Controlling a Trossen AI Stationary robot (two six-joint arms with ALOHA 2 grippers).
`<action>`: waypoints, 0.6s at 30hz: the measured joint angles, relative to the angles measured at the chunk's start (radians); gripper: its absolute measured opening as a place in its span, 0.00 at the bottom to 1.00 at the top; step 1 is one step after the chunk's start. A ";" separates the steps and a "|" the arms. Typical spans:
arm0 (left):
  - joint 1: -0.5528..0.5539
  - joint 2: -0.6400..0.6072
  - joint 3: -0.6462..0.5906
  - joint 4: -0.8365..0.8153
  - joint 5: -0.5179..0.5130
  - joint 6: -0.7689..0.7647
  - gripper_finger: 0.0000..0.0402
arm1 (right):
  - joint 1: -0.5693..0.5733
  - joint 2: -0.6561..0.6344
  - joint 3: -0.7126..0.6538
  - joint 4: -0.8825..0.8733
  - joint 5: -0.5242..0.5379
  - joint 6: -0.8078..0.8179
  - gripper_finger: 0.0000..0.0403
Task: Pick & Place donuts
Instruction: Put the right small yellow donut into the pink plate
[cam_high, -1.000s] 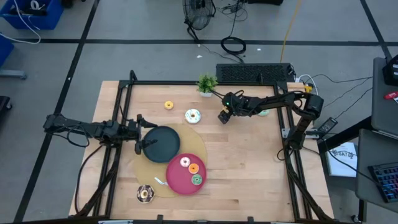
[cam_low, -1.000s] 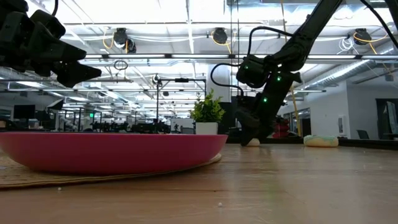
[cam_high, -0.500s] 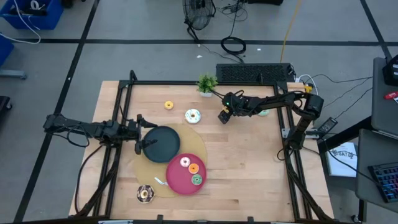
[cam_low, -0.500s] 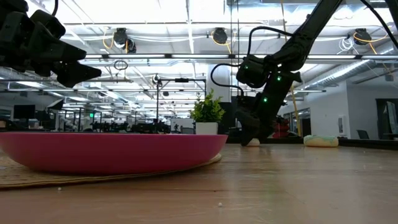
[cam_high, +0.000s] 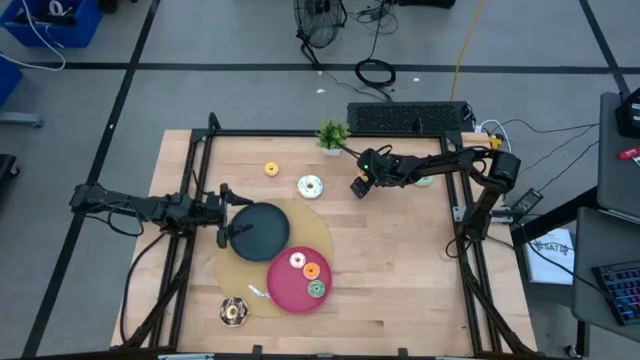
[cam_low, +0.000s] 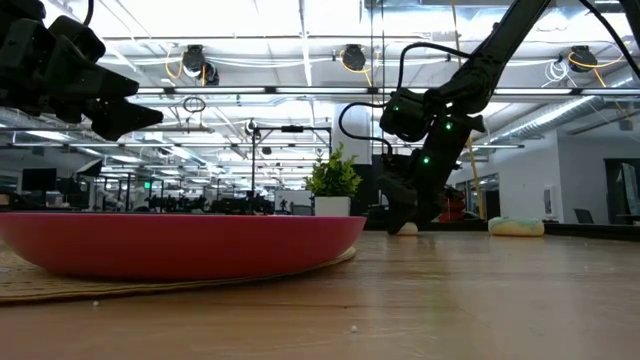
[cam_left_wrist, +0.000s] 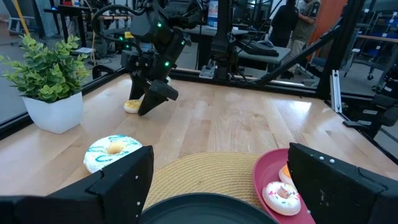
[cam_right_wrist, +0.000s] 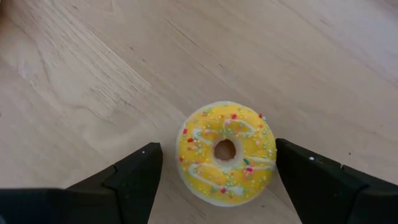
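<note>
A yellow sprinkled donut (cam_right_wrist: 225, 152) lies flat on the wooden table, and my right gripper (cam_right_wrist: 219, 163) is open with one finger on each side of it, tips low over the wood. The same donut shows beside that gripper in the left wrist view (cam_left_wrist: 132, 106) and in the low view (cam_low: 405, 228). In the high view my right gripper (cam_high: 358, 186) covers it. My left gripper (cam_high: 228, 215) is open and empty above the dark plate (cam_high: 262, 228). Three donuts lie on the pink plate (cam_high: 290, 285).
A white-mint donut (cam_high: 310, 186) and an orange-yellow donut (cam_high: 271, 169) lie on the far part of the table. A mint donut (cam_high: 424, 181) lies by the right arm, a chocolate donut (cam_high: 234, 312) near the front. A potted plant (cam_high: 332, 133) stands at the far edge. A round woven mat (cam_high: 322, 240) lies under both plates.
</note>
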 joint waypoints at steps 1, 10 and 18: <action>0.000 0.000 0.000 0.000 0.000 0.000 0.91 | 0.000 0.000 0.000 0.000 0.000 0.000 0.73; 0.000 0.000 0.000 0.000 0.000 0.000 0.91 | 0.000 0.001 -0.001 -0.001 0.000 0.000 0.72; 0.000 0.000 0.000 0.000 0.000 0.000 0.91 | -0.001 0.001 -0.001 -0.001 0.001 0.000 0.64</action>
